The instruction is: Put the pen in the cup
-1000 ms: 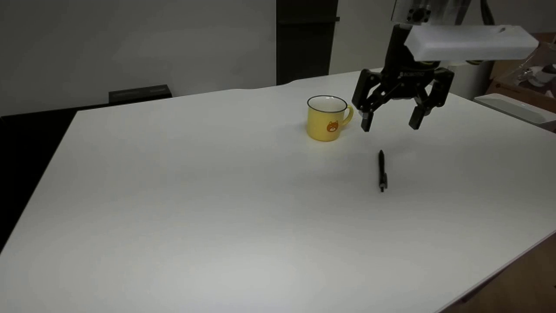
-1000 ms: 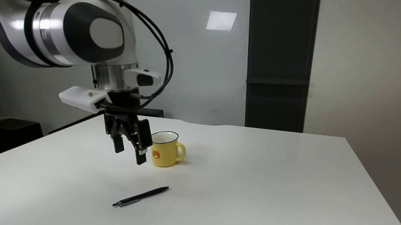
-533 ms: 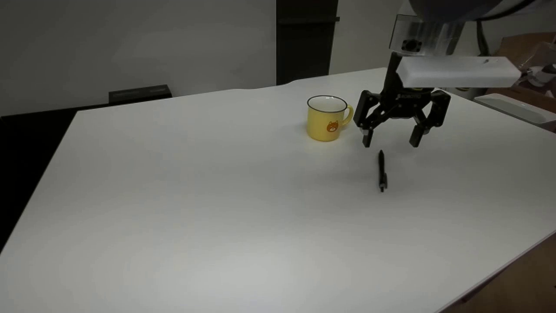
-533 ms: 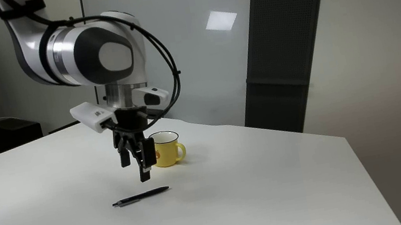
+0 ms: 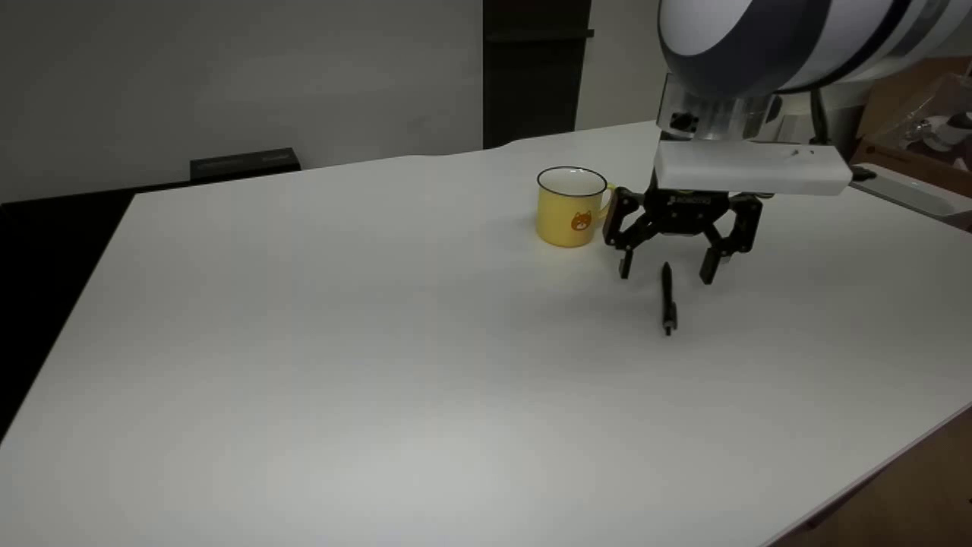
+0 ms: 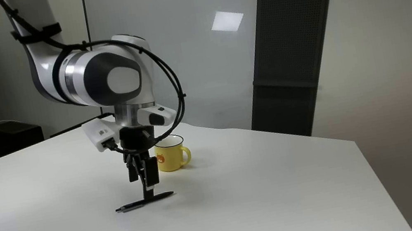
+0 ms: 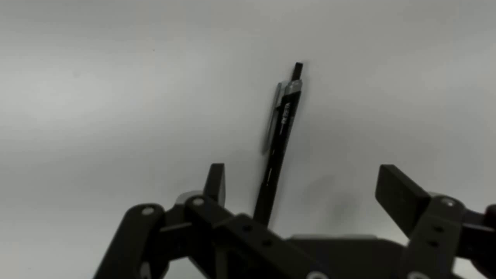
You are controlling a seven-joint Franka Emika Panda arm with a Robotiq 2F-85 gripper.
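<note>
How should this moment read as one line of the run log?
gripper: open, empty | pen: on table, between jaws in wrist view | cup: upright on table | task: pen not in cup

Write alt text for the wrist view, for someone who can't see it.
A black pen with a gray clip lies on a pale tabletop, its lower part between the open jaws of a dark tool. The pen's bottom end is hidden.
</note>
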